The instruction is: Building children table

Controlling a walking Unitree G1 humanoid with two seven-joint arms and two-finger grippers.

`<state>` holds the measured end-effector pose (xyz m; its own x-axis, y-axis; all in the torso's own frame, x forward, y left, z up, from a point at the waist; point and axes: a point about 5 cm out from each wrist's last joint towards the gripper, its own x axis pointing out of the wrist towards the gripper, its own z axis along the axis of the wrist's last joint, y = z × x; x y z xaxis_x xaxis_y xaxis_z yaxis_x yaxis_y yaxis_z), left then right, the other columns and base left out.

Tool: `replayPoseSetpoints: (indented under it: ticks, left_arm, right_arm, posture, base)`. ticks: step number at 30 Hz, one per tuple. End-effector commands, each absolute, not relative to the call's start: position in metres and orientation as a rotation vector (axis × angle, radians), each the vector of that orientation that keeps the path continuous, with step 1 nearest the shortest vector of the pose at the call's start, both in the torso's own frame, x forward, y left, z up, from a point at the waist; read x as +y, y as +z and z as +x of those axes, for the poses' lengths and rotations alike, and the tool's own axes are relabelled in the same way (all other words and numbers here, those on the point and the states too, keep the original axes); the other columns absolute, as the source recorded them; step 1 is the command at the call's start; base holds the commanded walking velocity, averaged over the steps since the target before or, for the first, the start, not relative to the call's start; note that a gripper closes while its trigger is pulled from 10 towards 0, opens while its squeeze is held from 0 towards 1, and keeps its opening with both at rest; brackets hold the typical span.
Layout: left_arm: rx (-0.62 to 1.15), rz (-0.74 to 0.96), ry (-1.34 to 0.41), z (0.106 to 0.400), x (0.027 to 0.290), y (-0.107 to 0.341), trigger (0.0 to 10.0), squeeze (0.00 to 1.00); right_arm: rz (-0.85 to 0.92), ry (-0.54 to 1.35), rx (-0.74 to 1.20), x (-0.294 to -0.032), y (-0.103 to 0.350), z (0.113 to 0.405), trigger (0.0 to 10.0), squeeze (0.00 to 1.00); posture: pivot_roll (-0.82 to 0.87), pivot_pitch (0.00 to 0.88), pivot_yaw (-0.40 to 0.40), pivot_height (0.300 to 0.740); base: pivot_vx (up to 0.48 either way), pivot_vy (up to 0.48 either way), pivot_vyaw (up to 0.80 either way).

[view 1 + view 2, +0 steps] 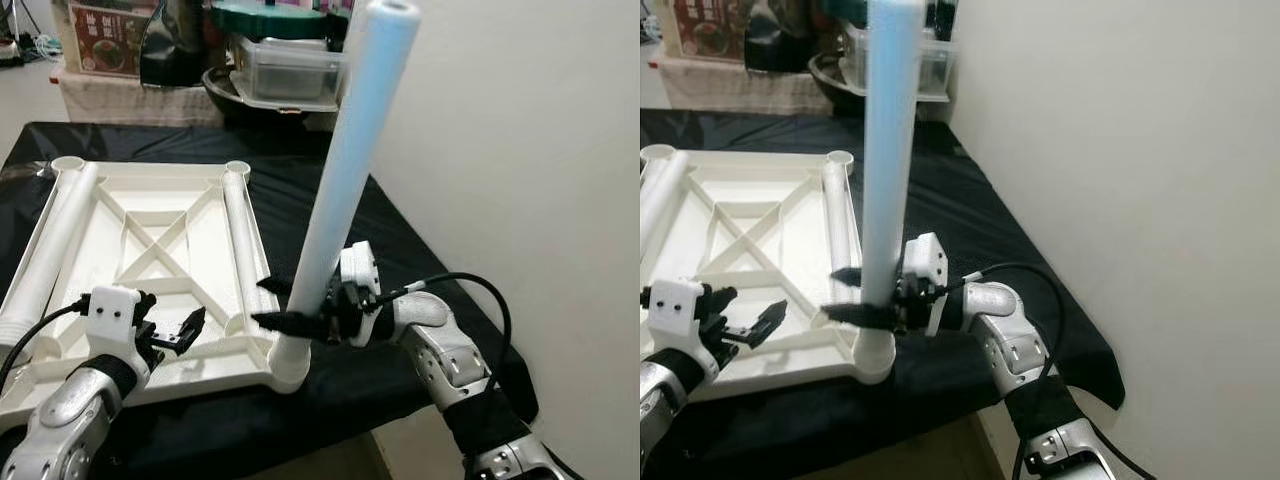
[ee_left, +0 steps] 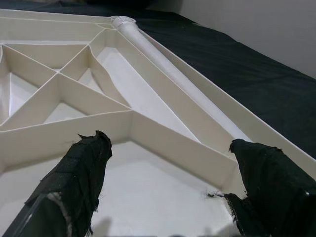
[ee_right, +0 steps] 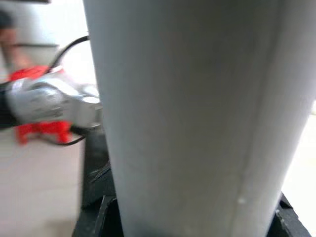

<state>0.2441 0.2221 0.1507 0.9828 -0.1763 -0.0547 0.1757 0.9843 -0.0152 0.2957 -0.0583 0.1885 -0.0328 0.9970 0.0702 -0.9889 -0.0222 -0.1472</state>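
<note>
Legs: one upright (image 1: 345, 170) in right gripper (image 1: 280, 303), two lying (image 1: 52, 245).

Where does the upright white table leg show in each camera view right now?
Left eye: upright leg, right of centre, right gripper around it.
Right eye: left of centre.
Left wrist: cannot make it out.
Right wrist: close up, centre.
Shared landmark: white tabletop.

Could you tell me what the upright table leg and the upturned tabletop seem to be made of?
Upright table leg: likely moulded plastic, smooth pale matt tube with a hollow open top. Upturned tabletop: apparently the same off-white plastic, judging by its thin moulded ribs and corner sockets. The right gripper clasps the leg.
</note>
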Motion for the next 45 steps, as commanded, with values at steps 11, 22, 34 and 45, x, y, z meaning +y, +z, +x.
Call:
replayPoseSetpoints:
  ticks: [11, 22, 34, 45]
  left_arm:
    - [0.067, -0.025, -0.2, 0.237, 0.22, 0.149, 10.0, 0.0]
    - [0.072, -0.036, -0.208, 0.239, 0.217, 0.146, 10.0, 0.0]
    - [0.069, -0.033, -0.199, 0.242, 0.218, 0.146, 10.0, 0.0]
    - [0.08, -0.019, -0.185, 0.25, 0.218, 0.144, 10.0, 0.0]
  right_arm:
    - [-0.024, 1.711, -0.079, -0.049, 0.173, 0.292, 0.0, 0.0]
    - [0.089, 1.326, -0.007, -0.052, 0.153, 0.314, 0.0, 0.0]
    - [0.119, 0.657, 0.016, -0.075, 0.135, 0.342, 0.0, 0.0]
    - [0.085, 0.136, 0.051, -0.098, 0.131, 0.337, 0.0, 0.0]
  posture:
    - [0.2, 0.0, -0.202, 0.74]
    - [0.18, 0.0, -0.185, 0.74]
    - [0.17, 0.0, -0.18, 0.74]
    - [0.14, 0.0, -0.147, 0.74]
  base:
    - [0.0, 0.0, 0.0]
    - [0.0, 0.0, 0.0]
    - [0.0, 0.0, 0.0]
    - [0.0, 0.0, 0.0]
